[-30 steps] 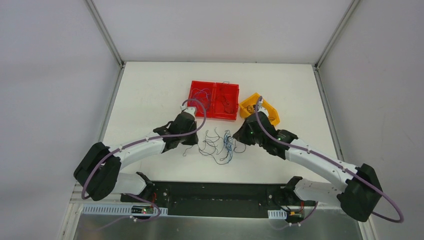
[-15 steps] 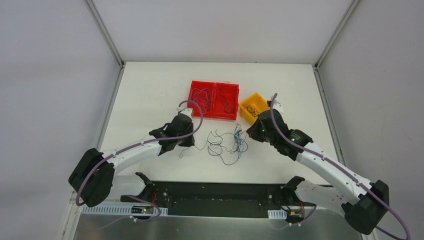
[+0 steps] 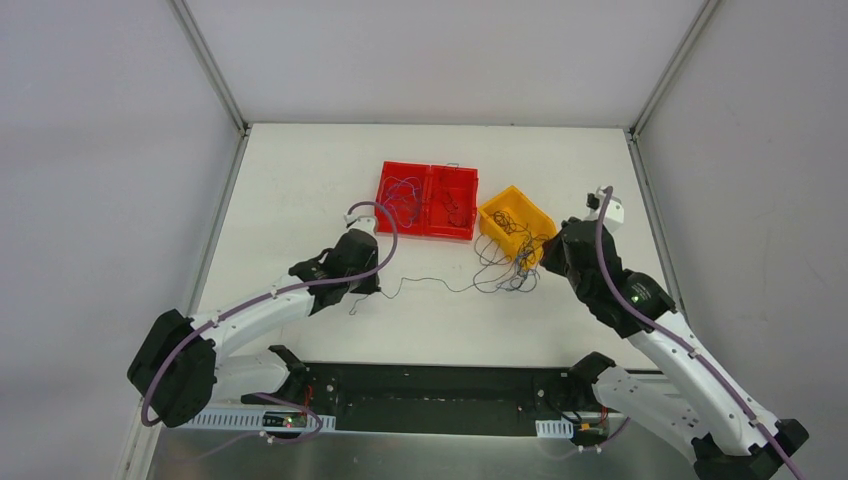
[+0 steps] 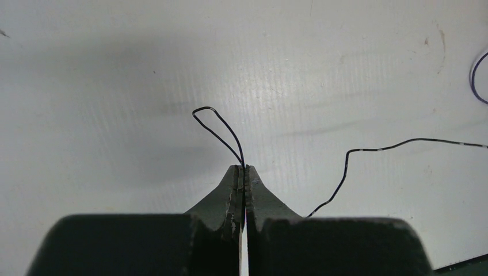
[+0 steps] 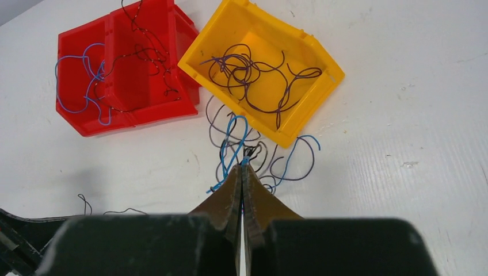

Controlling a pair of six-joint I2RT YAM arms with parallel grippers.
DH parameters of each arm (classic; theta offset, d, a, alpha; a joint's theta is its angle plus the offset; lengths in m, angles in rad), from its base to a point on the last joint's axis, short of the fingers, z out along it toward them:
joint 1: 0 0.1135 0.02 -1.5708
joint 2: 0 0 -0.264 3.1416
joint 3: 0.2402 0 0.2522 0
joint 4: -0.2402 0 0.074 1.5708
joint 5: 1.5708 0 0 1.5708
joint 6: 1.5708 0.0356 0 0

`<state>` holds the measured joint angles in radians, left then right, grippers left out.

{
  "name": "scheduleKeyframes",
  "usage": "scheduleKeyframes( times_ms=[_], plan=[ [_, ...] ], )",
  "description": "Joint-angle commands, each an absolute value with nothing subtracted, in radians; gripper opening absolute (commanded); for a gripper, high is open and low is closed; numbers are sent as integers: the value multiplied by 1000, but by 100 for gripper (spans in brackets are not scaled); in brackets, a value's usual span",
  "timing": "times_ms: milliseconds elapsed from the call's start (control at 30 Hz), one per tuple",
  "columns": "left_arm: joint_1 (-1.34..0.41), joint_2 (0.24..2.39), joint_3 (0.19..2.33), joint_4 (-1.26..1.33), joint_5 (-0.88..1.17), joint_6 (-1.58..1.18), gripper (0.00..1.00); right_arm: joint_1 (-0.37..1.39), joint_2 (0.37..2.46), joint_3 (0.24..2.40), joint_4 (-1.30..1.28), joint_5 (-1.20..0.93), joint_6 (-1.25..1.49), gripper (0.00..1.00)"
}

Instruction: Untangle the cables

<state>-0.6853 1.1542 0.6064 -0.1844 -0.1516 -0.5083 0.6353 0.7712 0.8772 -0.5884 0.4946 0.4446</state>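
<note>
Cables [image 3: 505, 268]: shifted right in the last second, now hanging just beside yellow bin [image 5: 313, 109], pinched in closed right tool [image 5: 242, 171]; one dark strand [image 4: 380, 149] stretched out to closed left tool [image 4: 243, 171] gripping its looped end, so separation likely under way.

Left arm [image 3: 258, 304] low, reaching forward-right, jaws pinched tight. Right arm [image 3: 688, 362] extended forward, jaws pinched tight.
</note>
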Motion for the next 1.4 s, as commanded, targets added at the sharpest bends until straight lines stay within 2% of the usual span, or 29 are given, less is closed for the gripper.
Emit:
scheduleKeyframes(
  times_ms=[0,267,333,433,533,633,833,1000,1233,1367],
  plan=[
    [-674,1125,602,-220,-201,-489,0,628,759,891,-610,525,412,0],
    [-675,1121,640,-229,-154,-461,0,629,788,873,-539,282,395,0],
    [-675,1116,652,-229,-122,-445,15,629,795,873,-521,220,393,0],
    [-676,1101,670,-224,-63,-424,41,629,801,872,-478,104,376,0],
    [-683,1078,680,-202,-18,-397,58,629,806,889,-457,-20,365,0],
    [-692,1050,673,-155,11,-362,68,629,810,922,-459,-70,364,0],
    [-703,1011,625,53,150,-321,76,629,825,1004,-483,-108,364,0],
    [-741,1086,602,281,236,-290,78,629,846,1048,-479,-145,381,0],
    [-794,1178,548,667,262,-265,75,629,874,1085,-461,-208,405,0],
    [-795,1226,580,718,348,-286,70,629,884,1088,-459,-212,412,0]
  ],
)
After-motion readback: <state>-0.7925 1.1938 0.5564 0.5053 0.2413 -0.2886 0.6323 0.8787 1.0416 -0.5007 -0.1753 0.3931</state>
